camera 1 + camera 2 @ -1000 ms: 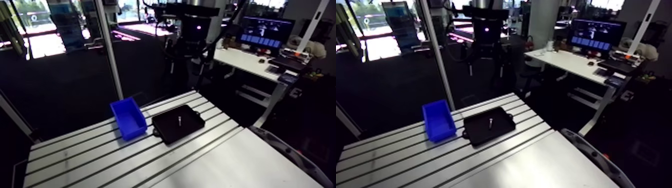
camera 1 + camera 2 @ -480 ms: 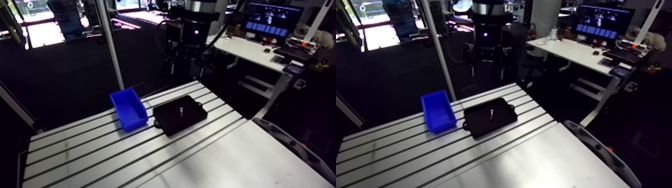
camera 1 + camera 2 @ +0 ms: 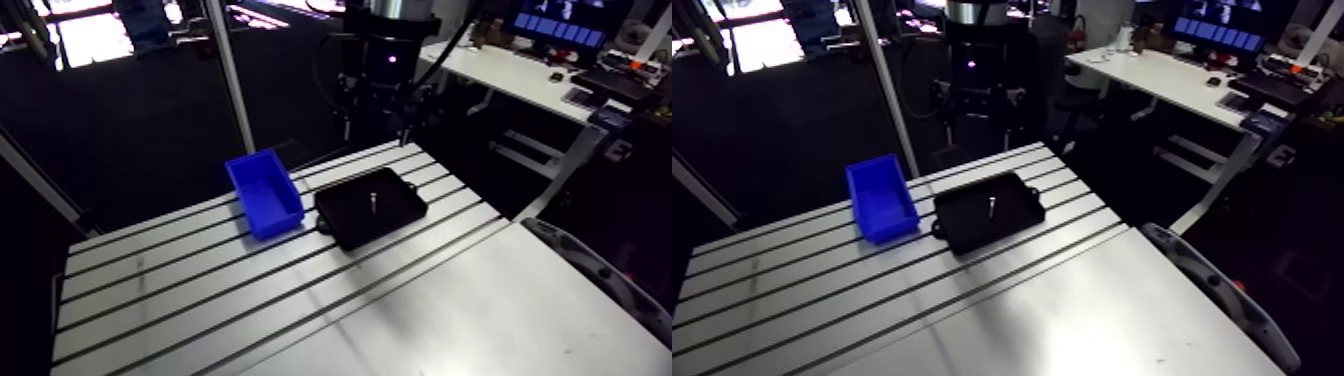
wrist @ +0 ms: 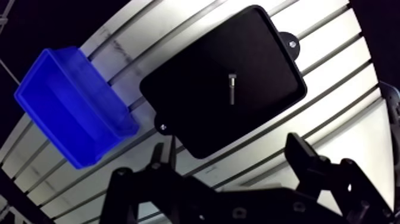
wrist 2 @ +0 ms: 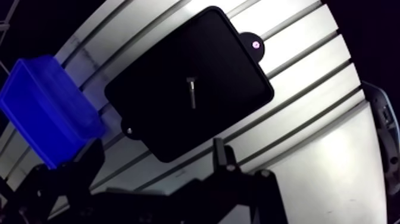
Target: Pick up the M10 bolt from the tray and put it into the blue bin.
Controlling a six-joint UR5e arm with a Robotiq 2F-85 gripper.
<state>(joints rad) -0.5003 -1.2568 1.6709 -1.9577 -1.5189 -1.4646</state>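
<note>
Hand [image 4: 227, 146] nearer tray [image 4: 190, 83] | fingers [image 4: 301, 156] apart | bolt [image 4: 231, 89] lies in tray

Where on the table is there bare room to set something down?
The whole near stretch of the table, in front of the bin and tray, is bare. It is crowded only toward the far edge, where bin and tray sit close side by side.

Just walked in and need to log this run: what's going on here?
A single robot arm hangs its pincer, open and empty, well above the table. The M10 bolt lies loose in the black tray, untouched. The blue bin sits beside the tray, with nothing visible in it. The pickup has not yet begun.
</note>
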